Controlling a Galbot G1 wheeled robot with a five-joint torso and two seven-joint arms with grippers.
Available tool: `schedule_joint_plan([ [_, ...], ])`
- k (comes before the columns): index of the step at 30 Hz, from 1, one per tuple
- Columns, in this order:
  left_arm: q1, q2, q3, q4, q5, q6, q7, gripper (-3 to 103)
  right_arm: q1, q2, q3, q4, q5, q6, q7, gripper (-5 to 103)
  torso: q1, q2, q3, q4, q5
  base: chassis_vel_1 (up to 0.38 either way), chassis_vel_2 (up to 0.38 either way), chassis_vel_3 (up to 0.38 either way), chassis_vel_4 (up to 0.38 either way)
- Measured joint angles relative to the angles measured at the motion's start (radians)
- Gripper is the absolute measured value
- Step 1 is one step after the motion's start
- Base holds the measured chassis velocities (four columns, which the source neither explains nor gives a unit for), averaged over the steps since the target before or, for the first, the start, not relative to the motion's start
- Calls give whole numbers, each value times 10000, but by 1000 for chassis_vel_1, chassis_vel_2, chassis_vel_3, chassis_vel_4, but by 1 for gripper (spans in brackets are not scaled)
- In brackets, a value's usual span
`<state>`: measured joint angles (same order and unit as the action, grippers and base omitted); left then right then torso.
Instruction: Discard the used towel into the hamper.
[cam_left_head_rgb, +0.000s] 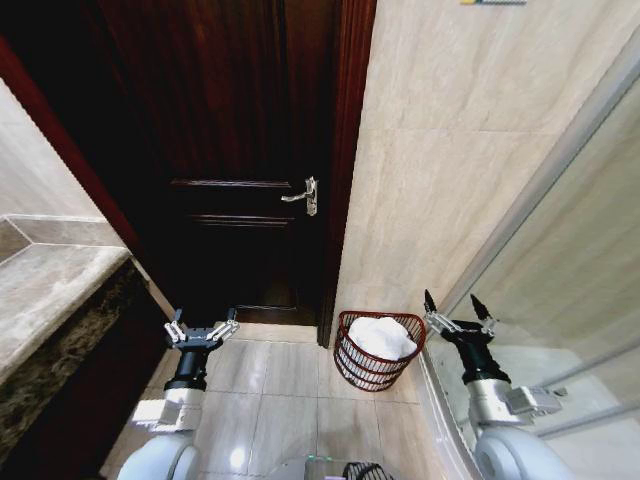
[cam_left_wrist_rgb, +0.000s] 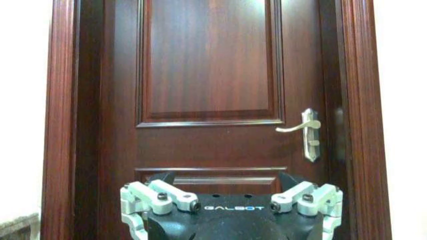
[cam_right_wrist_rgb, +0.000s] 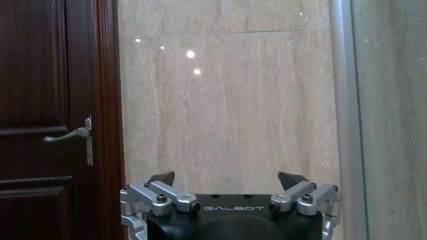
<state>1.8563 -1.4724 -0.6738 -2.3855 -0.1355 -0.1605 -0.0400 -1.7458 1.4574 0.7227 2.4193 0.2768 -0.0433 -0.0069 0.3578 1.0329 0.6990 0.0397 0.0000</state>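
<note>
Two pincers up and both empty right now, so here's the layout going left to right. Far left there's a marble table (cam_left_head_rgb: 45, 290) edge, nothing of the task on it. Next comes the left pincer (cam_left_head_rgb: 201, 331), held low over the floor (cam_left_head_rgb: 270, 400) tiles in front of the dark door (cam_left_head_rgb: 230, 150), fingers spread wide with nothing between them. The left wrist view looks straight at that door and its handle (cam_left_wrist_rgb: 303, 131).

Right of the door frame, against the wall (cam_left_head_rgb: 450, 150), sits the hamper (cam_left_head_rgb: 377, 350) on the floor, and the towel (cam_left_head_rgb: 381, 337) is already lying in it, a white heap bulging up to about the rim. So judging by that, the drop looks done.

Handling-wise, I'd guess the towel is light, soft and floppy, nothing fragile, not slippery. If it had to be picked again, pinching a raised fold on top of the heap would be the easy hold; it'll sag and trail, so corners could catch on the wire bars. The hamper itself looks light too and would probably slide or tip if bumped.

Far right, the right pincer (cam_left_head_rgb: 452, 312) sits just beside the hamper's rim, near the glass panel (cam_left_head_rgb: 580, 260), also spread open and holding nothing.
</note>
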Motion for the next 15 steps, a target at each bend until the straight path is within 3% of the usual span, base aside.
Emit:
schedule_joint_plan([
  [15,15,40,-5,0,-12,-12,17,100,22,37,-65,34,-30,-59,35,100,321,720,401,0,0,0,0,0,0],
])
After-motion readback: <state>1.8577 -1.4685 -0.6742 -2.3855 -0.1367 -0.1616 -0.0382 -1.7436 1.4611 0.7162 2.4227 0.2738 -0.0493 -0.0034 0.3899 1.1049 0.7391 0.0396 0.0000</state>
